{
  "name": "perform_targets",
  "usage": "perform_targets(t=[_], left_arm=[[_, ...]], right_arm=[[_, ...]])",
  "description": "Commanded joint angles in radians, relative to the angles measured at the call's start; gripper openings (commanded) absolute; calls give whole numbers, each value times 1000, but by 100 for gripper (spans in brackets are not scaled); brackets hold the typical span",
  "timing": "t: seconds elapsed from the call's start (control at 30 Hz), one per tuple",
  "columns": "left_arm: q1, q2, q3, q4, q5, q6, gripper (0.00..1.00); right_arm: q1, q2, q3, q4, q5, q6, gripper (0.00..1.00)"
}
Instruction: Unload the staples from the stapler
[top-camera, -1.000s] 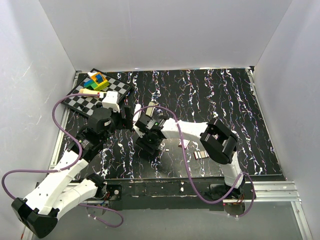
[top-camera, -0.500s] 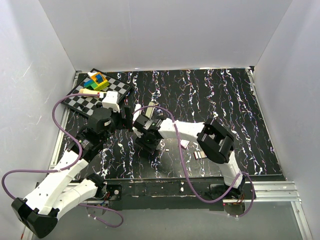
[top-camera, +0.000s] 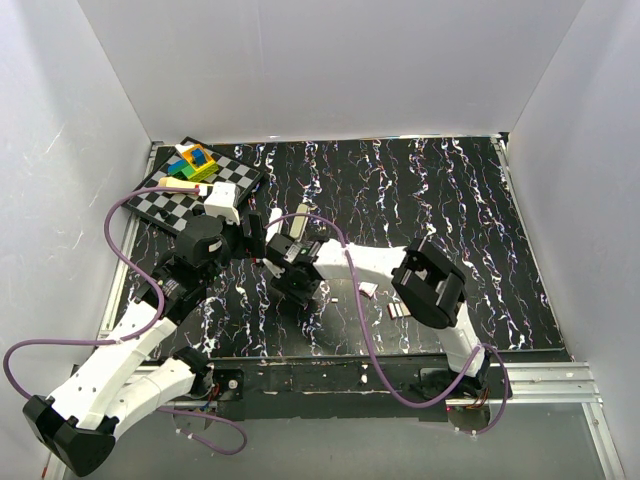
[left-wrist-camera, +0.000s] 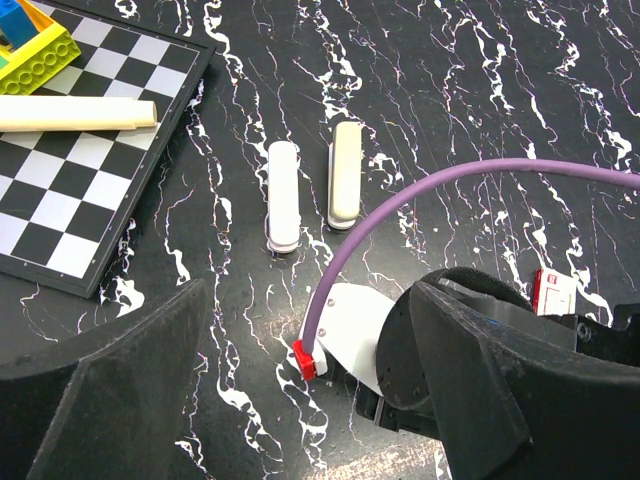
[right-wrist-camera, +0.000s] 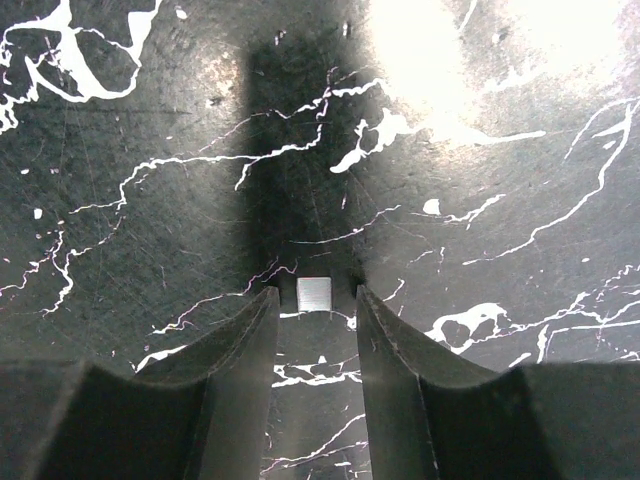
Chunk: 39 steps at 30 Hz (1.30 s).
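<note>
Shifted since a second ago is the right arm (top-camera: 350, 262), whose wrist has been carried a little closer to the chessboard (left-wrist-camera: 90, 190), while the left arm is unchanged. Nearest, in the right wrist view, the right gripper (right-wrist-camera: 314, 312) is seen low over the table (right-wrist-camera: 120, 200), its jaws narrowly parted around a small silvery block (right-wrist-camera: 314, 292), probably a strip of staples; whether it is touched cannot be told. Staples are thus judged to be already out and about to be picked up. That block is hidden in both other views. Farther on, the left gripper (left-wrist-camera: 305, 295) is held spread wide and empty. Its camera shows the stapler (left-wrist-camera: 283, 195), laid flat just off the chessboard's edge, with a cream bar (left-wrist-camera: 346, 175) just beside it on the side away from the chessboard, not touching; from above, both are largely in view.
</note>
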Motion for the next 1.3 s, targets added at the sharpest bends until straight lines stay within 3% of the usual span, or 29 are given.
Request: perform_targets(t=[0.0, 0.53, 0.7, 1.03, 1.27], left_arm=[[6, -7, 1, 7, -14, 0, 82], [6, -13, -1, 7, -17, 0, 82], [6, -17, -2, 7, -11, 0, 82], [6, -72, -9, 12, 6, -18, 81], [6, -113, 5, -8, 93, -54, 80]], right_arm=[[26, 30, 38, -45, 35, -9, 44], [44, 43, 49, -62, 80, -2, 19], [44, 0, 21, -39, 76, 8, 16], [44, -229, -114, -45, 129, 27, 16], [46, -446, -233, -70, 150, 41, 16]])
